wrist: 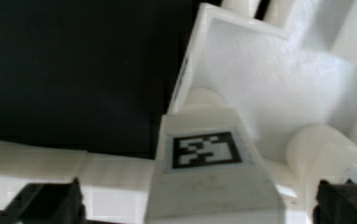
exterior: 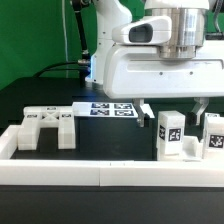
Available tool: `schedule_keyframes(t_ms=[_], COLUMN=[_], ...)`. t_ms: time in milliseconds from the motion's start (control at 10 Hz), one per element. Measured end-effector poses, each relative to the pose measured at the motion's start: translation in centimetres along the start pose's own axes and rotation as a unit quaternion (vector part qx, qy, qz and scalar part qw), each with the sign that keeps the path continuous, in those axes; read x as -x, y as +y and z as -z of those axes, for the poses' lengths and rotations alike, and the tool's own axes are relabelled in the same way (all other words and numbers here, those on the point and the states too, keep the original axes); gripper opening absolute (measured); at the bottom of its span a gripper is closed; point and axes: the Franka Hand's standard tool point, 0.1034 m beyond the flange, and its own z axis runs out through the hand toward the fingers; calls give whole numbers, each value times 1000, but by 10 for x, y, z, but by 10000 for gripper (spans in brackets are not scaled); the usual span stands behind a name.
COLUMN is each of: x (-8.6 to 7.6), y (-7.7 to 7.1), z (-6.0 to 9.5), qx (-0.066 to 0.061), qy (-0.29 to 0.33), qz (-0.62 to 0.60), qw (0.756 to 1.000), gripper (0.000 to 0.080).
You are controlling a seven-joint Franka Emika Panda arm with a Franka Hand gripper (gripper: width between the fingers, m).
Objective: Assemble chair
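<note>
Exterior view has the Panda arm (exterior: pixel 150 60) filling the upper right of the frame. Its gripper (exterior: pixel 174 110) has the jaws spread wide, though not fully, and holds nothing. A long white border rail (exterior: pixel 100 172) runs across the bottom of the frame. The chair is not yet built: its parts look loose and unjoined, so this reads as an early pick. A slotted white piece (exterior: pixel 45 127) lies at middle left, well apart from the gripper, with the marker board (exterior: pixel 112 109) behind it near the centre. At lower right an upright tagged block (exterior: pixel 170 137) stands with its top in the gap between the two fingers, and a second tagged block (exterior: pixel 214 135) stands at the frame's right edge, near the far finger. Wrist view shows a white chair part (wrist: pixel 228 90) close beneath the camera, its square tag (wrist: pixel 201 150) plain to read. The next move likely calls for a close, with one finger already on each side of the block and clear of its neighbour.
</note>
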Motion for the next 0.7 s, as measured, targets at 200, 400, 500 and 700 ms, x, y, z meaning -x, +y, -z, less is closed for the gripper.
schedule_keyframes(t_ms=[200,400,500,700], x=[0,0,1,1], y=[1,1,1,1], z=[-1,-1,-1,-2], qx=[0,0,0,0], qy=[0,-1,-1,-1], qz=[-18,-35,-76,-146], qw=[1000,999,997,989], gripper=[621,451,289,289])
